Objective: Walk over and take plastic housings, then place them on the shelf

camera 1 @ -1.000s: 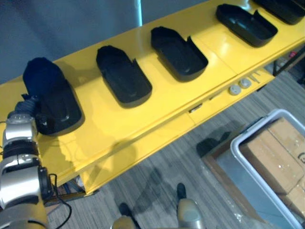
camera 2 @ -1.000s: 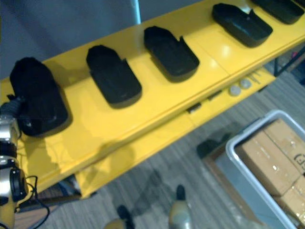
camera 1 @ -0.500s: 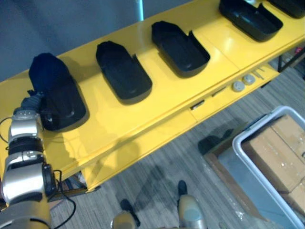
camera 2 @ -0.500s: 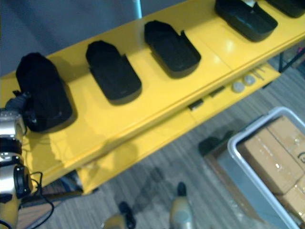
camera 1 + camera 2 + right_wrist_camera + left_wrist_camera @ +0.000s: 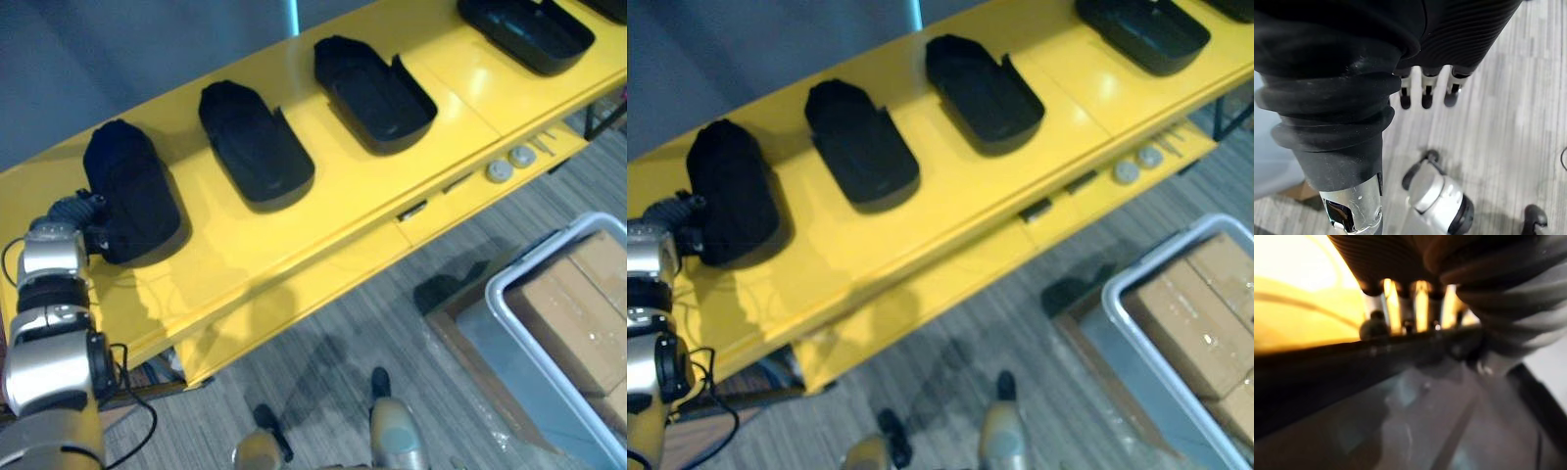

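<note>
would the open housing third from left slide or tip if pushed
Probably slides: the housing sits low and wide on the glossy yellow shelf. Likely light and stiff, being a hollow thin-walled moulded shell.

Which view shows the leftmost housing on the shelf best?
The left eye view: the whole leftmost housing lies on the yellow shelf with the left hand at its near end. The right eye view shows the same. The left wrist view gives a close dark rim; the right wrist view faces the floor.
</note>
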Tool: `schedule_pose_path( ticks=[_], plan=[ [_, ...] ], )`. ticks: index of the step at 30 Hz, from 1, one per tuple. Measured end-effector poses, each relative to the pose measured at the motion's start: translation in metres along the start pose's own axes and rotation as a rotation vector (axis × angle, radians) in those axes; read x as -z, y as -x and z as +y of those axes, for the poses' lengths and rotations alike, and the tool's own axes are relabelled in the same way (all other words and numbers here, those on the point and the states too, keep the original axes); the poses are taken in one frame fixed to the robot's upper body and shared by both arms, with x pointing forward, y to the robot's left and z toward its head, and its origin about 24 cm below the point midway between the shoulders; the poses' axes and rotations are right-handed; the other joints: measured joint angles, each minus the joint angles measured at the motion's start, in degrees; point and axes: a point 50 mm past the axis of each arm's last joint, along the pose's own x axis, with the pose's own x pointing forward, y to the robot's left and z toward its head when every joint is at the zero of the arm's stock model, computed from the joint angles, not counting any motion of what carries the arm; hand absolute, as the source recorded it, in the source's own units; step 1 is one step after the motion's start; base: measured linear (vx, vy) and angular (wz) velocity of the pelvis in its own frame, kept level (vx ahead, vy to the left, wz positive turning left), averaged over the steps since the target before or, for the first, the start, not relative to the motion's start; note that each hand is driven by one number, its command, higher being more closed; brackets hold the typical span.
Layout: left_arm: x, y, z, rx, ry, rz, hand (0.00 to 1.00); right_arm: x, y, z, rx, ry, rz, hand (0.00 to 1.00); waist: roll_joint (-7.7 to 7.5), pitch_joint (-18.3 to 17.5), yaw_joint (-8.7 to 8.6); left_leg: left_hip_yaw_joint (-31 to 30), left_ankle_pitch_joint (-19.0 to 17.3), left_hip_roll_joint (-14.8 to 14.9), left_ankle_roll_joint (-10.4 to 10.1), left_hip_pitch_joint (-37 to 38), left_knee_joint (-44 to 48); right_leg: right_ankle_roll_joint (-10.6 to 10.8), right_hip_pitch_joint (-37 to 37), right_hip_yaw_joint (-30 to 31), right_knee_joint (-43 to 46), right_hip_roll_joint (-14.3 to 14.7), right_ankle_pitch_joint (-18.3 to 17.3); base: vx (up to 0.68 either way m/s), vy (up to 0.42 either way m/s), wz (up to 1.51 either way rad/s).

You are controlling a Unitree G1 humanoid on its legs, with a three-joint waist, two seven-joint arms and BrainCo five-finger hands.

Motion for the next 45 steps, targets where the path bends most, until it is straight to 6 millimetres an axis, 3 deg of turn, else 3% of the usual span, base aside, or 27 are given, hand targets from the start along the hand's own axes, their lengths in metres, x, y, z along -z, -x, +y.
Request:
schedule_pose_path(
  ticks=[8,13,16,22,25,27,29,30,33,36,38,39,41,44,45],
  plan=[
    [0.018,-0.002,0.003,-0.025,0.007,0.099,0.0,0.008,0.0,0.001,0.023,-0.003,0.022,0.0,1.57,-1.0,-0.56,0.1,2.1,-0.8,-0.4,2.6,-4.6,0.0,1.3,-0.4,-1.7,0.2,0.0,0.01,-0.005,0.02],
    [0.035,-0.003,0.012,-0.156,0.047,0.131,0.0,0.002,0.001,-0.003,0.123,0.018,-0.065,0.0,1.95,-4.4,-1.04,0.3,2.3,-1.3,-0.5,3.7,-6.3,0.0,2.0,-0.4,-2.8,0.1,0.1,0.04,0.004,0.0],
    [0.029,-0.003,0.018,-0.259,0.093,0.065,0.0,-0.003,0.002,-0.007,0.195,0.019,-0.123,0.0,2.08,-5.4,-0.68,1.1,2.3,-1.5,-0.5,6.5,-7.7,0.0,4.4,-0.4,-4.0,0.2,0.1,0.03,0.009,-0.04],
    [-0.001,0.004,0.025,-0.346,0.117,-0.119,0.0,-0.007,0.003,-0.005,0.257,0.041,-0.174,0.0,3.21,-10.0,-0.46,1.3,2.4,-2.0,-0.7,8.2,-9.7,0.1,6.7,-0.7,-6.1,0.1,0.1,0.01,0.003,-0.01],
    [-0.025,0.012,0.033,-0.369,0.1,-0.246,0.0,-0.01,0.002,0.002,0.264,0.037,-0.201,0.0,3.1,-11.3,-0.4,1.1,2.4,-2.1,-0.7,8.5,-10.0,0.2,7.6,-1.6,-6.7,0.1,0.2,0.01,-0.003,0.08],
    [-0.047,0.022,0.034,-0.371,0.087,-0.374,0.0,-0.014,0.002,0.009,0.273,0.053,-0.242,0.0,2.84,-12.4,0.61,0.9,2.4,-2.1,-0.7,8.6,-10.2,0.2,7.8,-1.8,-6.7,0.1,0.2,0.0,-0.006,0.07],
    [-0.062,0.031,0.035,-0.371,0.076,-0.465,0.0,-0.023,0.003,0.017,0.27,0.07,-0.303,0.0,2.55,-13.1,1.2,0.8,2.7,-2.2,-0.8,8.7,-10.7,0.2,7.9,-1.9,-6.8,0.0,0.2,0.0,-0.003,0.08],
    [-0.079,0.044,0.029,-0.346,0.09,-0.582,0.0,-0.036,0.005,0.024,0.279,0.088,-0.371,0.0,2.21,-13.8,1.82,0.0,2.7,-2.3,-0.7,8.3,-10.7,0.2,7.9,-2.2,-6.8,-0.1,0.2,-0.01,-0.002,0.15],
    [-0.09,0.075,0.02,-0.298,0.08,-0.834,0.0,-0.071,0.015,0.043,0.301,0.091,-0.559,0.0,1.8,-15.3,2.28,-0.8,2.7,-2.3,-0.7,8.3,-10.7,0.2,8.7,-3.3,-7.1,-0.2,0.2,0.0,-0.004,0.17],
    [-0.08,0.107,0.009,-0.238,0.15,-1.029,0.0,-0.098,0.031,0.052,0.389,0.115,-0.725,0.0,1.74,-16.6,3.31,-0.9,2.8,-2.3,-0.8,8.3,-11.0,0.2,8.8,-3.5,-7.4,-0.2,0.2,0.0,-0.004,0.05],
    [-0.051,0.144,-0.001,-0.198,0.271,-1.179,0.0,-0.132,0.06,0.055,0.493,0.07,-0.944,0.0,1.93,-17.4,3.5,-2.1,3.7,-2.5,-0.7,8.5,-12.6,0.2,9.6,-5.1,-7.4,-0.2,0.2,0.01,-0.008,0.29],
    [-0.04,0.152,-0.004,-0.19,0.296,-1.204,0.0,-0.141,0.07,0.053,0.523,0.047,-1.004,0.0,1.86,-17.5,3.58,-2.4,3.7,-2.5,-0.7,8.6,-12.6,0.2,9.8,-5.3,-7.4,-0.2,0.2,0.0,-0.005,0.28],
    [0.001,0.181,-0.017,-0.176,0.361,-1.226,0.0,-0.175,0.111,0.047,0.612,-0.071,-1.229,0.0,1.08,-18.1,4.97,-3.3,3.8,-2.4,-0.7,8.4,-12.6,0.2,10.1,-6.2,-7.4,-0.2,0.2,-0.01,-0.009,0.17],
    [0.037,0.204,-0.023,-0.229,0.395,-1.196,0.0,-0.204,0.153,0.055,0.577,-0.177,-1.443,0.0,-0.54,-18.5,6.24,-4.5,4.1,-2.4,-0.8,8.4,-12.6,0.2,11.0,-7.4,-7.7,-0.2,0.2,-0.04,-0.015,0.18],
    [0.041,0.207,-0.023,-0.241,0.415,-1.191,0.0,-0.208,0.158,0.059,0.551,-0.193,-1.474,0.0,-0.83,-18.6,6.34,-4.7,4.2,-2.4,-0.9,8.3,-12.6,0.2,11.2,-7.9,-7.8,-0.3,0.2,-0.07,-0.018,0.19]
  ],
)
